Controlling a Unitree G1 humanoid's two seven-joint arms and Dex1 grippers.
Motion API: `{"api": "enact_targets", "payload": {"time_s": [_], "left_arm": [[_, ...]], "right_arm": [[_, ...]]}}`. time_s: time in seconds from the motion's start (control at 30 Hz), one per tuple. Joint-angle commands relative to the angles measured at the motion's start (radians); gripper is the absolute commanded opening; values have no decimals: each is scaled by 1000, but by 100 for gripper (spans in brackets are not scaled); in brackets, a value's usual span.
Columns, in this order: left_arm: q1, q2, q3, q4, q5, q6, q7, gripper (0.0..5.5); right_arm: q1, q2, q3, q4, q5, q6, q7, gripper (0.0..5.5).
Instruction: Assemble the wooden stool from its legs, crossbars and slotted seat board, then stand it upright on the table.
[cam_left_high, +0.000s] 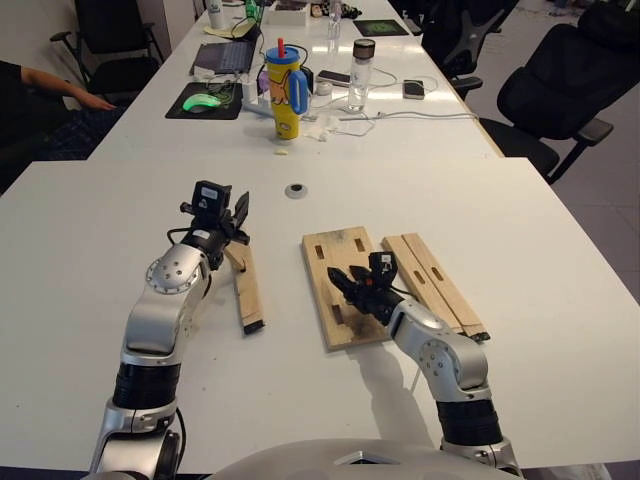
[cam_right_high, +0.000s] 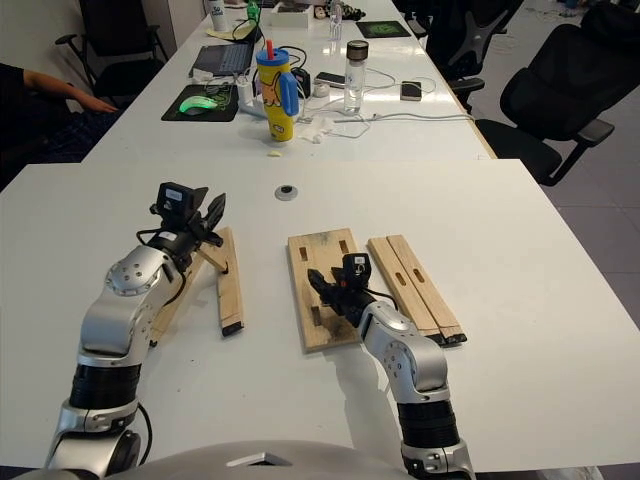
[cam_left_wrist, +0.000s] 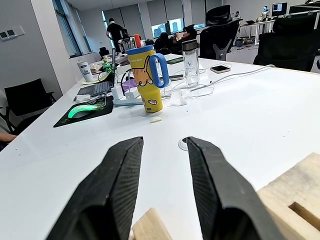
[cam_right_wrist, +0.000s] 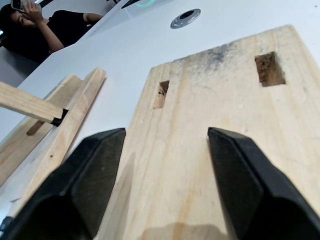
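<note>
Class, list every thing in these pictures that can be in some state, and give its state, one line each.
Seat board: lying flat on the table, visible slots empty.
Two legs: lying flat, side by side, right of the seat board.
Plank: lying flat, left of the seat board.
Left gripper: part shut, above the plank.
Right gripper: open, over the seat board.
Bottle: upright, capped.
Cup: upright, lid on.

Room btwn board (cam_left_high: 338, 255) & leg (cam_left_high: 247, 290) (grommet (cam_left_high: 295, 190) beyond).
</note>
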Motion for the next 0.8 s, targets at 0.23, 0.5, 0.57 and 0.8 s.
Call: {"api": "enact_targets", "payload": {"time_s": [0.23, 0.5, 0.57, 0.8], "left_arm": [[1, 9, 102, -165, -1, -212, -10, 164], [423, 194, 230, -399, -96, -209, -267, 183], [552, 214, 278, -432, -137, -209, -329, 204], [736, 223, 204, -471, -178, 68, -310, 312]], "right_arm": [[45, -6, 37, 12, -47, -13, -3, 307], [192, -98, -18, -461, -110, -27, -79, 307], [290, -165, -31, -581, -121, 36, -80, 307], [504, -194, -199, -700, 69, 279, -13, 307]]}}
